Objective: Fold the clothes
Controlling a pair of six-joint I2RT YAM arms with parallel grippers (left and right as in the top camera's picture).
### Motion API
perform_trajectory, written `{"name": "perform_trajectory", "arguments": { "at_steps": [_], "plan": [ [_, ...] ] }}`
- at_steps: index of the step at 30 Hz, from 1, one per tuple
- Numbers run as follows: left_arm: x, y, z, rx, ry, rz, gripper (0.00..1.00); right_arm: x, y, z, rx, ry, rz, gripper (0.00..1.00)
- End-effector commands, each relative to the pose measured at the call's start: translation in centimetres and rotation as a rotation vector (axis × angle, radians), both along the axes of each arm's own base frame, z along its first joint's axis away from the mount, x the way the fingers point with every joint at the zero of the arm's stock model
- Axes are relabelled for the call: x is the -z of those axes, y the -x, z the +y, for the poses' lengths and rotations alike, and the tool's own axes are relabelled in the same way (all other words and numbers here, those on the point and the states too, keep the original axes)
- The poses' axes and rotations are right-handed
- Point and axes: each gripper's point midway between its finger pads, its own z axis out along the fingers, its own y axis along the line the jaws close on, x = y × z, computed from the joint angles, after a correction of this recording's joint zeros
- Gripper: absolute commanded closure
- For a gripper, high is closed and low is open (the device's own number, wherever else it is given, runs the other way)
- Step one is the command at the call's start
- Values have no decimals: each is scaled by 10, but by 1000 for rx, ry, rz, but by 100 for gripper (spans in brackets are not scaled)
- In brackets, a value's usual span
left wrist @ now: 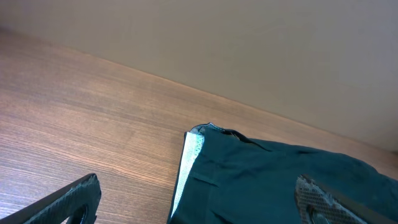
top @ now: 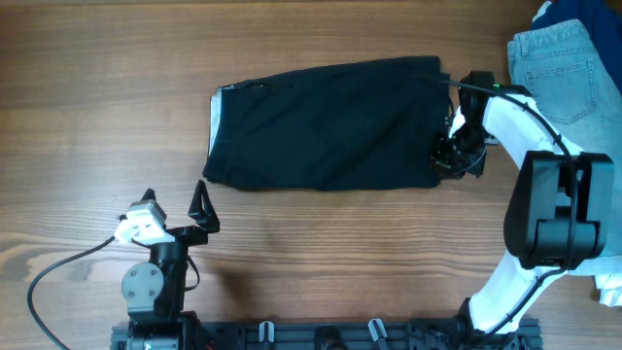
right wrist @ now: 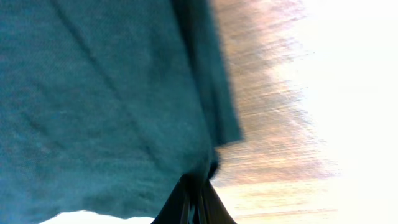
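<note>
The black shorts (top: 326,126) lie flat across the middle of the table, with a thin white edge strip (top: 216,112) at their left end. My right gripper (top: 447,156) is at their right edge, shut on the fabric. In the right wrist view the black shorts (right wrist: 93,93) fill the left side, and their hem is pinched between the closed fingers of the right gripper (right wrist: 198,190). My left gripper (top: 175,202) stands open near the front left, just short of the shorts' lower left corner. In the left wrist view the left gripper (left wrist: 198,190) frames the white strip (left wrist: 189,162), with nothing held.
Light-blue denim shorts (top: 559,68) lie at the back right, with a dark blue garment (top: 569,12) behind them. Bare wooden table (top: 97,97) spreads to the left. The arm bases sit along the front edge.
</note>
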Motion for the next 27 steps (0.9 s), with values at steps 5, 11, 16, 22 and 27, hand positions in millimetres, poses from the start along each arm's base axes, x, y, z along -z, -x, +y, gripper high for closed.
{"name": "perform_trajectory", "arguments": {
  "at_steps": [5,11,16,22,27],
  "plan": [
    [2,0,-4,20,-22,6,0,-29,-2,-54,136,338,-31,96],
    [2,0,-4,20,-22,6,0,-38,-1,-60,171,373,-53,96],
    [2,0,-4,21,-22,6,0,-33,-9,-28,83,172,-73,69],
    [2,0,-4,20,-22,6,0,-29,-4,-6,2,37,-65,27],
    [2,0,-4,20,-22,6,0,-14,4,-4,-10,26,-61,27]
  ]
}}
